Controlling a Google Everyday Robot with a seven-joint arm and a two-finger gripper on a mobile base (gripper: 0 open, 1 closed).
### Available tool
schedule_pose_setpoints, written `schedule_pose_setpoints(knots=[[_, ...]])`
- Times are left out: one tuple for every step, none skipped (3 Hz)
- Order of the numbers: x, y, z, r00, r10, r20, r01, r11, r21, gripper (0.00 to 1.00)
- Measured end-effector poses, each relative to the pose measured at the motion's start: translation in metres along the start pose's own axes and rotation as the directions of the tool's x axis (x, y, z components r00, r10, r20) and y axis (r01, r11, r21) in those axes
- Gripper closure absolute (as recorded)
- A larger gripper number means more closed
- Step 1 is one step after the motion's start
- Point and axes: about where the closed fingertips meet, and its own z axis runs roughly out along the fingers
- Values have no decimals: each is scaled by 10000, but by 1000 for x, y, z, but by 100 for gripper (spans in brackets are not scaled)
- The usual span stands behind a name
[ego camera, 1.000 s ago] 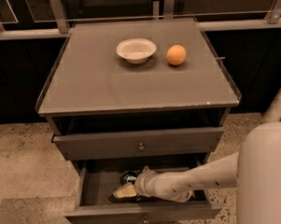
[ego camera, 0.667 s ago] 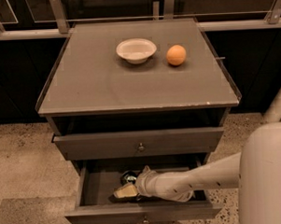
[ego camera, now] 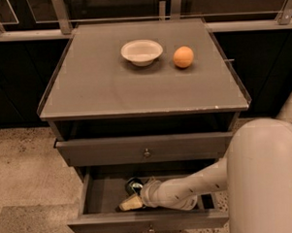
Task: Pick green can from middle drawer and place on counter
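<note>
1. While you looked down from above, the robot's white body (ego camera: 267,176) filled the lower right corner, and its pale arm (ego camera: 197,184) reached leftward from it into the open drawer.
2. Ahead of you stood the table (ego camera: 110,86), broad, flat and grey-brown, with thin raised edges along its sides, on a speckled beige floor (ego camera: 21,158).
3. Under the table top, the middle drawer (ego camera: 101,195) was pulled out towards you, its dark inside open to view.
4. Above it, the other drawer front (ego camera: 104,152) stood out only slightly, with a small round knob (ego camera: 146,152) at its centre.
5. On the far part of the table a white bowl (ego camera: 141,51) sat upright.
6. An orange fruit (ego camera: 183,57) lay near the bowl's right side, not touching it.
7. Inside the middle drawer you had the green can (ego camera: 133,185), near the middle and towards the back, close against the end of the arm.
8. Down in that same drawer, the pincer (ego camera: 132,202) lay just in front of the can; it was wide open and not holding anything, but you could not tell whether it touched the can.
</note>
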Motion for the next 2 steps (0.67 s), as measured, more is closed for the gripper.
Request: schedule_pose_setpoints(knots=[[12,0,7,9997,-81,-251,88,9995,308,18],[11,0,8,9997,-83,-235,92,9993,355,41]])
